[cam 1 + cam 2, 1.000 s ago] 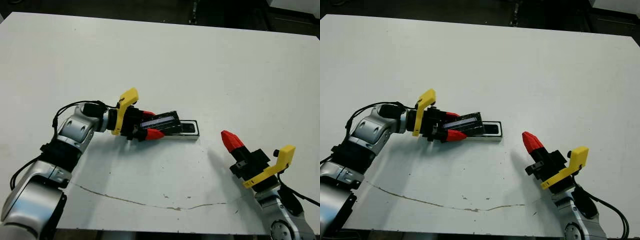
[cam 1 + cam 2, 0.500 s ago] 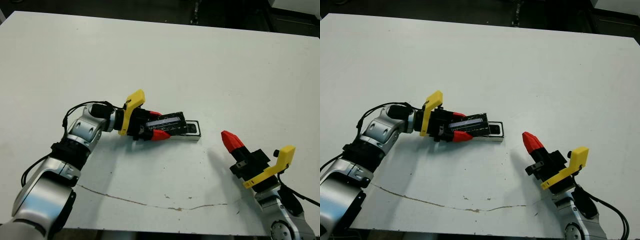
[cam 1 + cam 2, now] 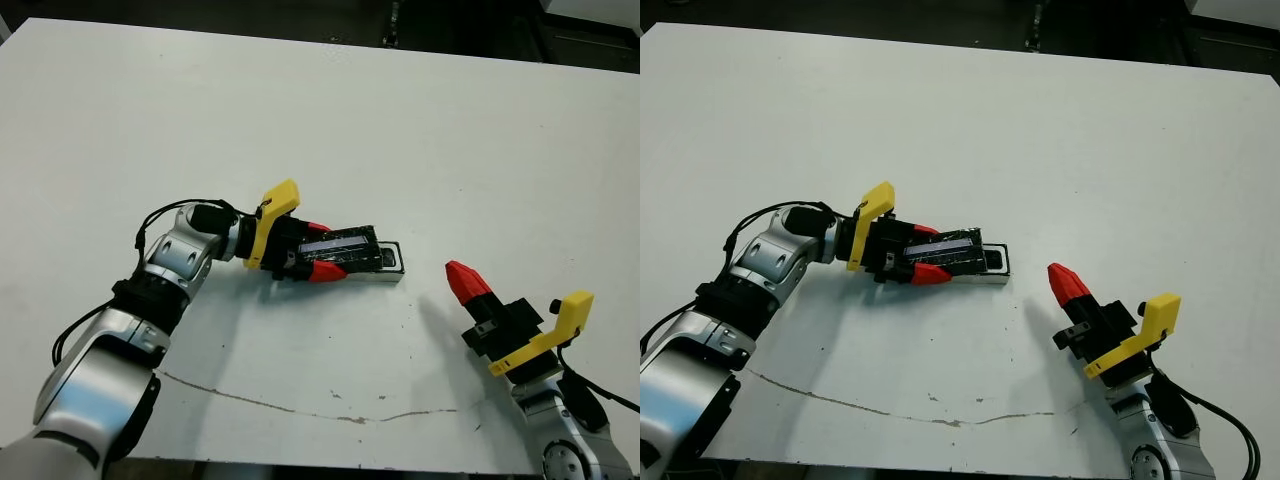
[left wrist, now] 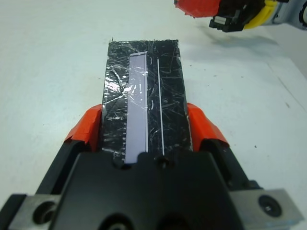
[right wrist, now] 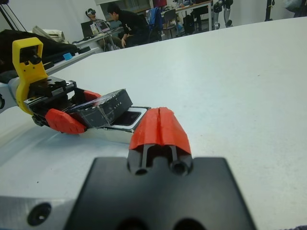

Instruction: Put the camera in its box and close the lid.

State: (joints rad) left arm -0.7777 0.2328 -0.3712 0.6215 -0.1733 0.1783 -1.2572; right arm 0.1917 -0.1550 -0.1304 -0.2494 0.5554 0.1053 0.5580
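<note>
My left gripper [image 3: 322, 250] is shut on the lid [image 3: 340, 245], a glossy black cover with a pale strip [image 4: 138, 100]. The lid is held tilted over the box [image 3: 385, 277], hiding most of it. Only the box's right end shows, white-rimmed with a black shape inside that looks like the camera [image 3: 387, 260]. In the left wrist view the red fingers [image 4: 204, 127] clamp the lid's two long sides. My right gripper [image 3: 462, 280] is shut with nothing in it, near the table's front right, a short way right of the box.
A thin dark crack line [image 3: 300, 405] runs across the table near its front edge. Beyond the table's far side, the right wrist view shows a person [image 5: 122, 21] at desks.
My left gripper has carried the lid a little to the right, so it covers more of the box. The right arm has not moved.
</note>
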